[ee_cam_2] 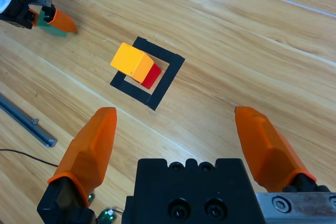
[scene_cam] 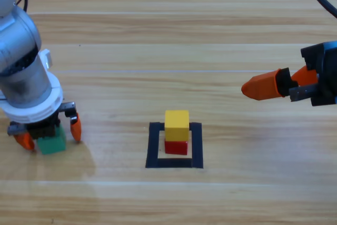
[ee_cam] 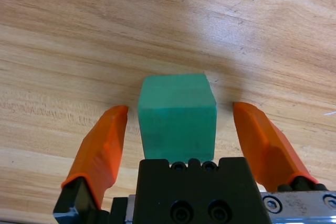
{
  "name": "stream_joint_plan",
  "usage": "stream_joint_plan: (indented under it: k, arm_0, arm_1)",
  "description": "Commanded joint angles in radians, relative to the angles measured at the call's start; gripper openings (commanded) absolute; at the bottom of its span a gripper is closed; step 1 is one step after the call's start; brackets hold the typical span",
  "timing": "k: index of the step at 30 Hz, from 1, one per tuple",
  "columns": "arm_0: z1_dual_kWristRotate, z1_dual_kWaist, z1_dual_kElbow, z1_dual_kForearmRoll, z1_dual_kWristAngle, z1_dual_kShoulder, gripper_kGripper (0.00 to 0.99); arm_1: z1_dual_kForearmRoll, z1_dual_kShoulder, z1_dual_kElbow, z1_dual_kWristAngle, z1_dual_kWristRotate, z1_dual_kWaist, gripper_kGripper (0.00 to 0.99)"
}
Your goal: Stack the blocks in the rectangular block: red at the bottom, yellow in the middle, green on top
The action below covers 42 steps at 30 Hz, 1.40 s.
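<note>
Straddling green, left gripper open, ungripped; yellow atop red nearby.

No readable text, labels, brands, numbers or signs in any view: nothing printed on the blocks, the tape outline, the wooden table or either arm

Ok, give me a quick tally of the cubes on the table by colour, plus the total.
Red cube: 1, inside the tape rectangle
Yellow cube: 1, on the red one
Green cube: 1, between the open jaws of the left end effector
Total: 3
</note>
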Motion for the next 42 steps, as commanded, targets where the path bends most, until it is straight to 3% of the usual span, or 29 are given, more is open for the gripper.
stream_joint_plan:
  k: [1, 5, 6, 10, 14, 22, 33, 37, 42]
  arm_0:
    - [0.020, -0.015, 0.017, -0.018, 0.005, 0.047, 0.776]
    - [0.029, -0.013, 0.027, -0.034, -0.002, 0.055, 0.753]
    - [0.031, -0.013, 0.028, -0.034, -0.002, 0.055, 0.696]
    - [0.060, 0.002, 0.028, -0.031, 0.001, 0.050, 0.307]
    - [0.101, 0.018, -0.001, -0.006, 0.005, 0.044, 0.064]
    - [0.334, -0.074, -0.253, 0.153, 0.014, -0.013, 0.035]
    - [0.520, -0.289, -0.492, 0.288, -0.065, -0.062, 0.018]
    - [0.511, -0.329, -0.561, 0.350, -0.084, -0.028, 0.008]
    - [0.336, -0.377, -0.766, 0.523, -0.024, 0.130, 0.008]
  arm_1:
    - [-0.010, 0.011, 0.006, 0.010, 0.004, -0.010, 0.990]
    - [-0.010, 0.011, 0.006, 0.010, 0.004, -0.009, 0.990]
    - [-0.010, 0.011, 0.008, 0.010, 0.004, -0.009, 0.990]
    - [-0.010, 0.008, 0.006, 0.010, 0.004, -0.006, 0.990]
    - [-0.008, 0.006, 0.008, 0.014, 0.004, -0.006, 0.990]
    - [-0.007, 0.000, 0.009, 0.019, 0.004, -0.006, 0.990]
    - [0.020, -0.031, 0.006, 0.022, 0.007, -0.006, 0.990]
    - [0.023, -0.043, 0.009, 0.022, 0.007, -0.006, 0.990]
    - [0.047, -0.060, -0.003, 0.022, 0.009, -0.006, 0.990]
